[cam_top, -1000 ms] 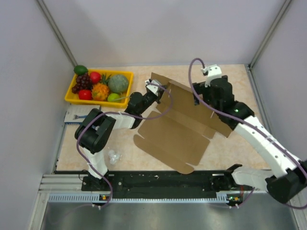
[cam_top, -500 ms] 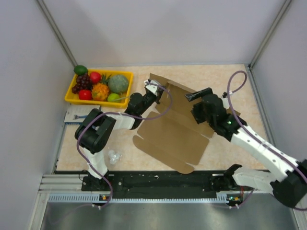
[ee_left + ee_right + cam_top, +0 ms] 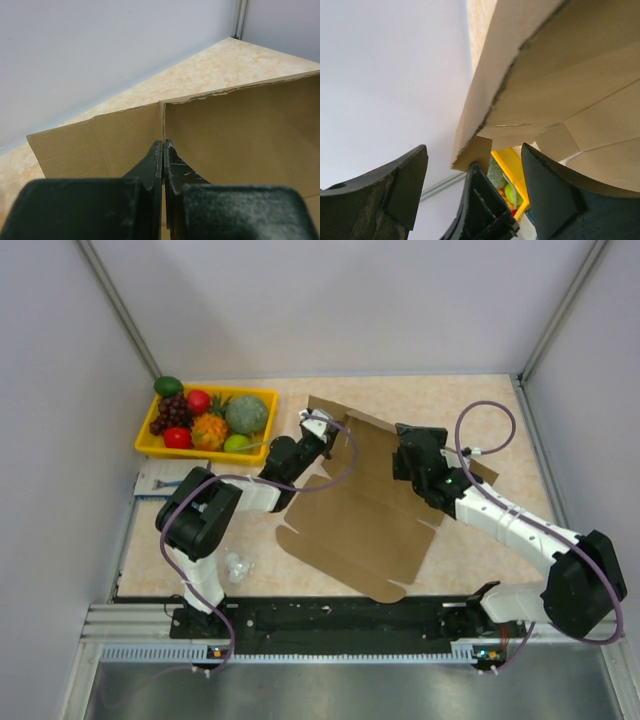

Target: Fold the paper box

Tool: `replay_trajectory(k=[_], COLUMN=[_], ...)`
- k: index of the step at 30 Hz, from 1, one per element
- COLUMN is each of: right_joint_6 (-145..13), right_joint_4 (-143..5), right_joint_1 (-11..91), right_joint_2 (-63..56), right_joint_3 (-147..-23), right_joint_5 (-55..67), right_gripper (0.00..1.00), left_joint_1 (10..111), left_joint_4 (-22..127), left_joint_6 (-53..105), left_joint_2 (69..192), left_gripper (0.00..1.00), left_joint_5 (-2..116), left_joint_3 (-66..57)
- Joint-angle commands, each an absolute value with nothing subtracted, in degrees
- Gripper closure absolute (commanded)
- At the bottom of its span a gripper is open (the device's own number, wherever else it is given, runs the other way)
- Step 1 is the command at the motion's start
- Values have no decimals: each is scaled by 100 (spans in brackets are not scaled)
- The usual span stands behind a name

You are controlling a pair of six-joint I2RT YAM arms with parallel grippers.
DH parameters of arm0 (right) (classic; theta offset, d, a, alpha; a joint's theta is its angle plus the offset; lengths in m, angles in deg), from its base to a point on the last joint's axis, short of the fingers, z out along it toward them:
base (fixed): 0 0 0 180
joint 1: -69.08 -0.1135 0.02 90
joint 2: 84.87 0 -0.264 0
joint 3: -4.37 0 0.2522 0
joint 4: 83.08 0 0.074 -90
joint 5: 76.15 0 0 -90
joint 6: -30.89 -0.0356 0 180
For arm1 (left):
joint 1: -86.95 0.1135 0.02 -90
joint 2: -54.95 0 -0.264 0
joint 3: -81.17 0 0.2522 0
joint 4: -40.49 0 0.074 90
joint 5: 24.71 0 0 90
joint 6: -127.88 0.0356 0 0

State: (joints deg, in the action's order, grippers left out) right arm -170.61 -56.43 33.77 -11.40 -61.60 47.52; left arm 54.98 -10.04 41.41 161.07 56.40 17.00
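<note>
The paper box (image 3: 360, 520) is a flat brown cardboard sheet lying in the middle of the table, with its far panel and a left side flap raised. My left gripper (image 3: 322, 428) is shut on the thin upright edge where that flap meets the far panel. The left wrist view shows this pinch (image 3: 163, 145) on the cardboard (image 3: 240, 135). My right gripper (image 3: 403, 455) is open at the raised far panel near the box's right side. In the right wrist view its fingers (image 3: 474, 148) stand wide apart under the cardboard edge (image 3: 560, 85), holding nothing.
A yellow tray (image 3: 200, 453) of fruit stands at the back left and also shows in the right wrist view (image 3: 512, 160). A small blue-white packet (image 3: 160, 478) lies in front of it. A bit of clear plastic (image 3: 237, 565) lies near the left arm's base. Walls close in on three sides.
My right arm has swung down and left from the back right, bringing its open gripper to the raised far panel. The left gripper has kept its pinch and has not moved.
</note>
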Motion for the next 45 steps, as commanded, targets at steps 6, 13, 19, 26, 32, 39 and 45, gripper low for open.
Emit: replay_trajectory(k=[6,13,19,26,32,39,45], right_joint_6=[-17556,-17442,-16679,-15272,-14279,-13460,-13583], right_joint_4=[-5719,-5762,-6824,-8381,-9275,-9288,-9437], right_joint_1=[3418,3374,3313,3453,3936,4403,4403], right_joint_2=[-613,-384,-550,-1042,-1289,-1473,-1491], right_joint_3=[-6757,-6811,-6083,-5054,-4386,-4209,-4200], right_joint_5=[5392,5445,5454,4937,3795,2782,2597], right_gripper=[48,87,100,100,100,100,100], left_joint_1=[5478,5460,5478,5530,5942,6638,6121], left_joint_4=[-1483,-1535,-1596,-1114,-19,1479,2311], left_joint_6=[3999,3745,2717,1636,975,1264,1476], left_joint_2=[15857,15831,15445,14567,13487,12780,13536], left_gripper=[100,99,71,52,55,65,86], left_joint_5=[5782,5852,5986,4948,4314,4184,4670], left_joint_3=[1784,1854,2381,2952,3577,3429,2453])
